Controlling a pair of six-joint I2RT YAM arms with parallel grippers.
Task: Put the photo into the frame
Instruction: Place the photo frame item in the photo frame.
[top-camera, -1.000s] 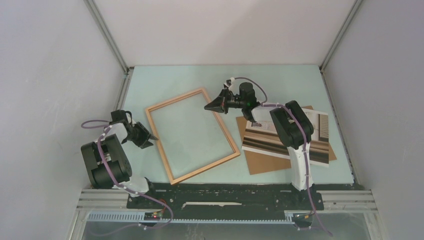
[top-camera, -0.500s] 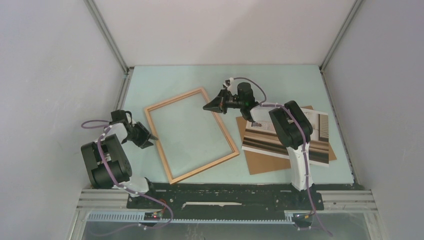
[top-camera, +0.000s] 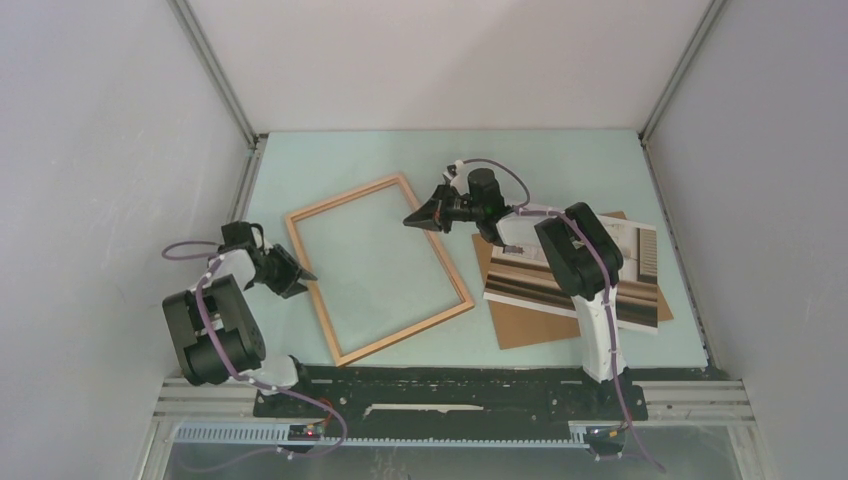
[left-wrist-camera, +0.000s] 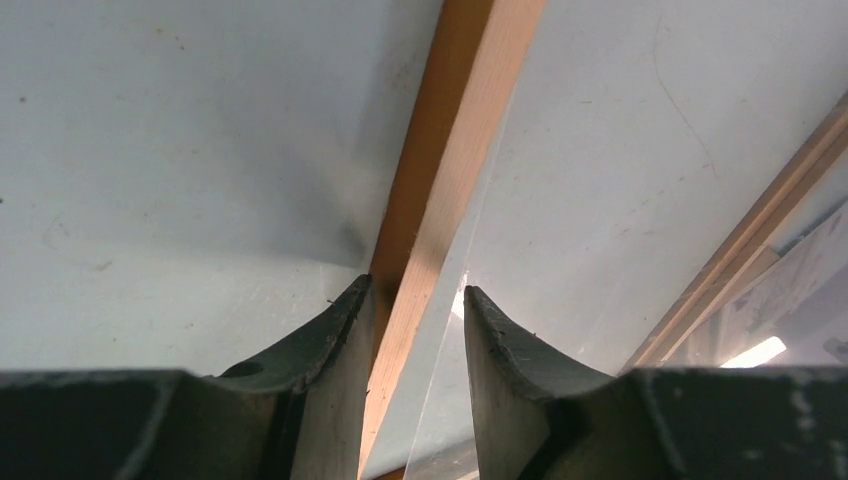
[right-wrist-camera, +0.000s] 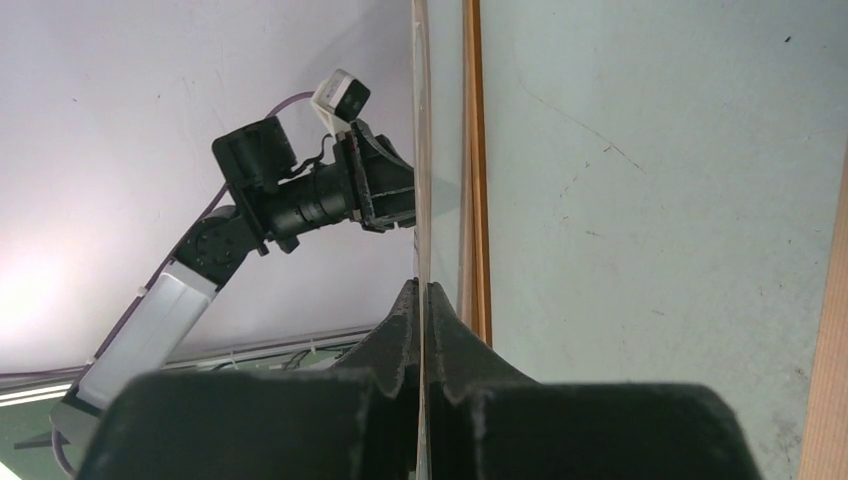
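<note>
At the right of the top view, the photo (top-camera: 530, 283) lies face up on the brown backing board (top-camera: 525, 325), partly hidden under your right arm and well apart from the frame (top-camera: 405, 331), so the step the task names is not yet done. The frame sits tilted in the middle of the tabletop (top-camera: 560, 160), and nothing but the pale surface shows through its opening. Your left jaws stand partly open around the rail at the frame's left side. In the left wrist view the wood (left-wrist-camera: 440, 200) runs up between them, tight against one finger with a clear gap at the other, so I judge it a steadying hold rather than a hard pinch. Your right jaws are at the upper right of the frame, pressed fully together on the thin edge of a clear pane (right-wrist-camera: 420, 150), which in the right wrist view runs just beside the wooden rail (right-wrist-camera: 472, 150). I cannot tell whether that pane is seated in the frame or lifted off it. By my reading you are at the preparation stage: still to come are dealing with the pane, fetching the photo across, laying it squarely inside the rails, and probably adding the board behind it.
</note>
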